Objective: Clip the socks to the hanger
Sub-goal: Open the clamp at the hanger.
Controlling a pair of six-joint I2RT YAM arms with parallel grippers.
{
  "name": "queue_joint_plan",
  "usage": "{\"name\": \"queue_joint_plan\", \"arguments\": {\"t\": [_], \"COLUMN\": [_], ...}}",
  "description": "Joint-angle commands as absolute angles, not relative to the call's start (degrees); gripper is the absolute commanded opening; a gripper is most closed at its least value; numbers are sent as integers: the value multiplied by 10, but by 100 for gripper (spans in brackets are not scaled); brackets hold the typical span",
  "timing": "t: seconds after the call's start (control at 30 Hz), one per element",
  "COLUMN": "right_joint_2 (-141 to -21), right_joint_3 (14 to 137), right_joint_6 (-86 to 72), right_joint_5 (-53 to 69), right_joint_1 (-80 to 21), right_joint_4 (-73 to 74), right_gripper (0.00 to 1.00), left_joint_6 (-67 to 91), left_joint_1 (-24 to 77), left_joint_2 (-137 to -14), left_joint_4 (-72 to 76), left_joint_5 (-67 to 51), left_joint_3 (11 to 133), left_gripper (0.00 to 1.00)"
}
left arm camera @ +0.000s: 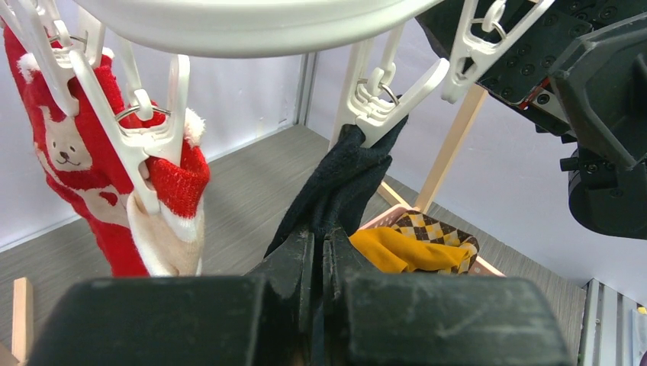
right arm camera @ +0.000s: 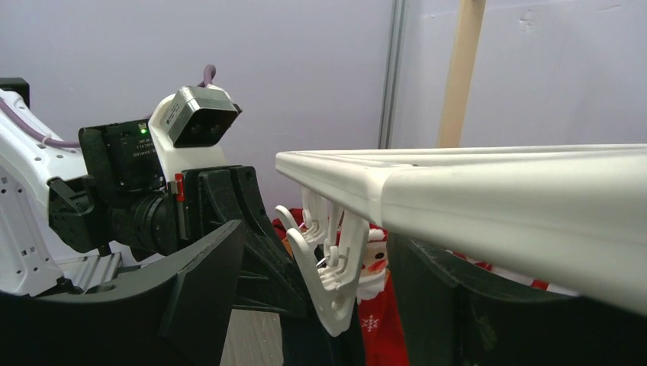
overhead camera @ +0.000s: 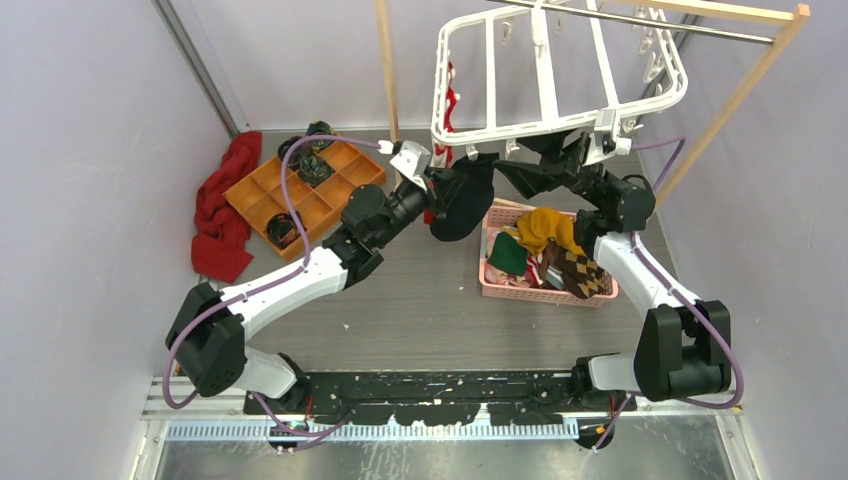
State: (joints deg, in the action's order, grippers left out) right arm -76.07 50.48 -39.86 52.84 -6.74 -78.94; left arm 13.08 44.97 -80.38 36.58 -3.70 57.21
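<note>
Black fabric hangs as one long strip in the left wrist view: the black sock (left arm camera: 336, 183) runs steeply upward and a little to the right, its upper edge sitting in the mouth of a white clip (left arm camera: 378, 114) that dangles from the hanger (left arm camera: 229, 23), its lower part disappearing between the pressed-together fingers of the left gripper (left arm camera: 317, 263), which pinches it from below. So the sock's long axis is close to vertical, stretched between pinch and clip, and it lies above and ahead of that tool. The clip appears to bite the cloth, though how firmly cannot be told. Of the two arms, the left is nearer the sock's body, while the right is nearer the clip: in its own wrist view the right gripper (right arm camera: 320, 252) stands spread, its dark fingers (right arm camera: 191, 297) on either side of a hanging clip (right arm camera: 336, 286) just under the frame's rail, with daylight between pads and plastic. I judge the clipping of this sock close to done; the coming move likely turns on the left letting go downward along that axis without dragging the cloth out of the clip. Just beside it a red bear sock (left arm camera: 84, 168) hangs clipped, and below, in the basket (overhead camera: 545, 295), the mustard sock (left arm camera: 397, 252) and the argyle sock (left arm camera: 431, 229) lie not yet hung.
</note>
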Motion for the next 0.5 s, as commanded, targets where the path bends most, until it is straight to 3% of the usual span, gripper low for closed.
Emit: {"name": "queue_joint_plan", "arguments": {"t": [0.0, 0.47], "right_joint_2": [-738, -730], "right_joint_3": [522, 519], "right_joint_6": [-412, -427], "right_joint_5": [526, 520], "right_joint_1": [-72, -73], "right_joint_4": [-820, -820], "right_gripper": [73, 69], "left_joint_6": [129, 130], "left_joint_1": [446, 445], "left_joint_2": [-804, -805], "left_joint_4": [390, 389], "left_joint_5": [-41, -40], "left_joint_3": [599, 600], "left_gripper": [0, 0]}}
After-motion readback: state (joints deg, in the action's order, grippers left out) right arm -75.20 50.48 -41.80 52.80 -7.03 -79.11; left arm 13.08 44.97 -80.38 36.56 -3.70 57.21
